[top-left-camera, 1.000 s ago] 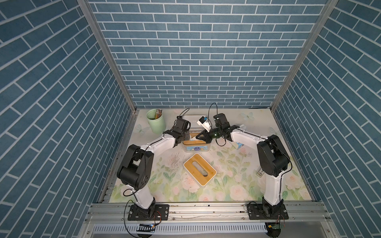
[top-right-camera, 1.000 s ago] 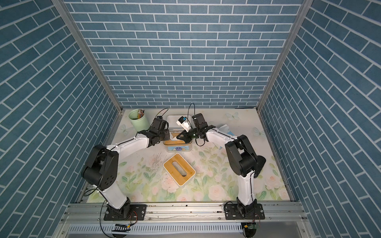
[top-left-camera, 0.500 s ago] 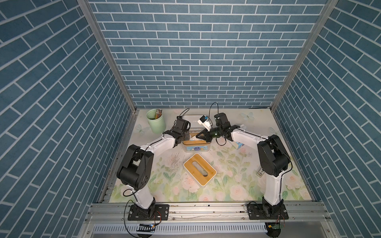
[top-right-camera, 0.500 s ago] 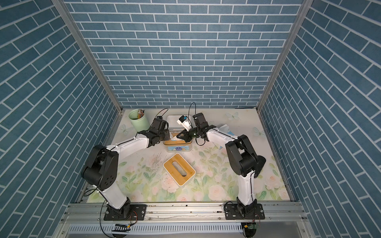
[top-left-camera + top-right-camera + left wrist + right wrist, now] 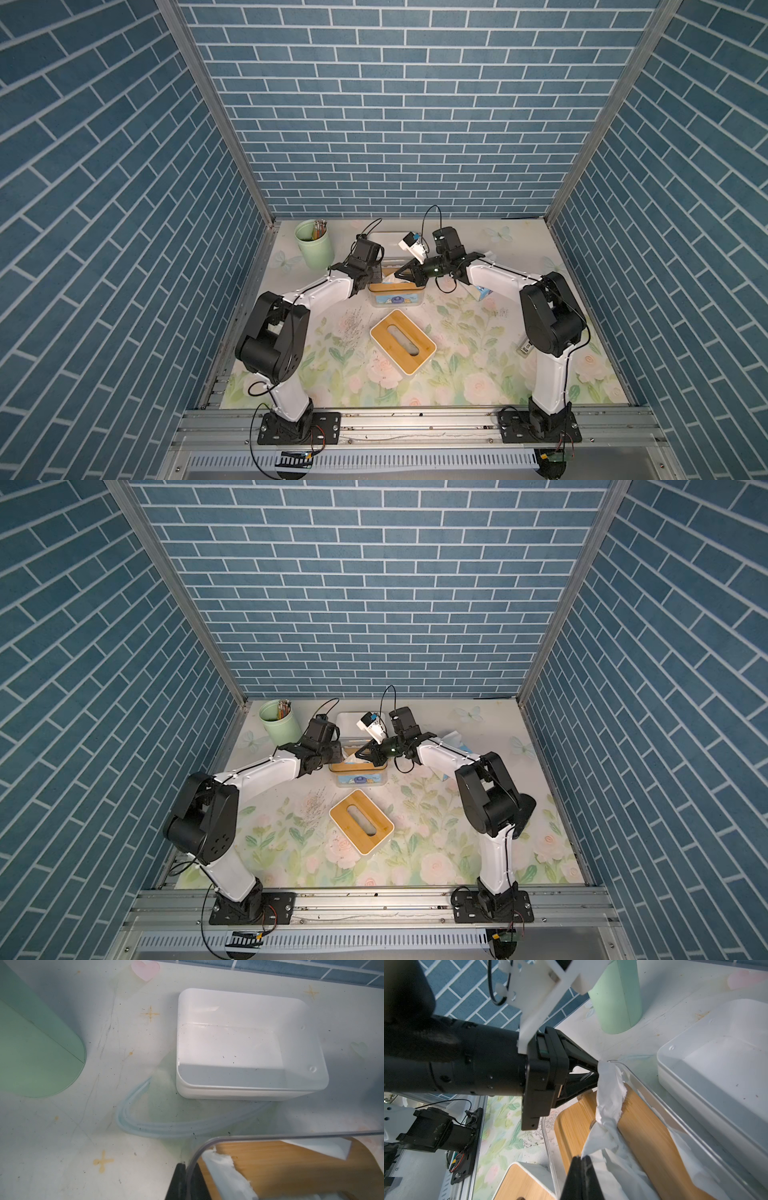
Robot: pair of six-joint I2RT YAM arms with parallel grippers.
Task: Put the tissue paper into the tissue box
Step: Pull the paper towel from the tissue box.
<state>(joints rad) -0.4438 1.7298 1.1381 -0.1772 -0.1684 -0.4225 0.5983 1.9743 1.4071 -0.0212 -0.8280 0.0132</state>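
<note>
Left gripper (image 5: 597, 1071) pinches tissue (image 5: 609, 1105) at clear tub (image 5: 652, 1103) corner, right wrist view; right gripper (image 5: 580, 1158) pinches its other end. Left wrist: tissue lies inside tub, on wood; white box (image 5: 249, 1093) just beyond. Both top views: tub far centre, grippers meeting over it.

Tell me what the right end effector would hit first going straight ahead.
The right end effector is shut on the white tissue paper, so that strip comes first; beyond it, probably the left end effector at the corner of the clear plastic box. Depth is unclear.
</note>
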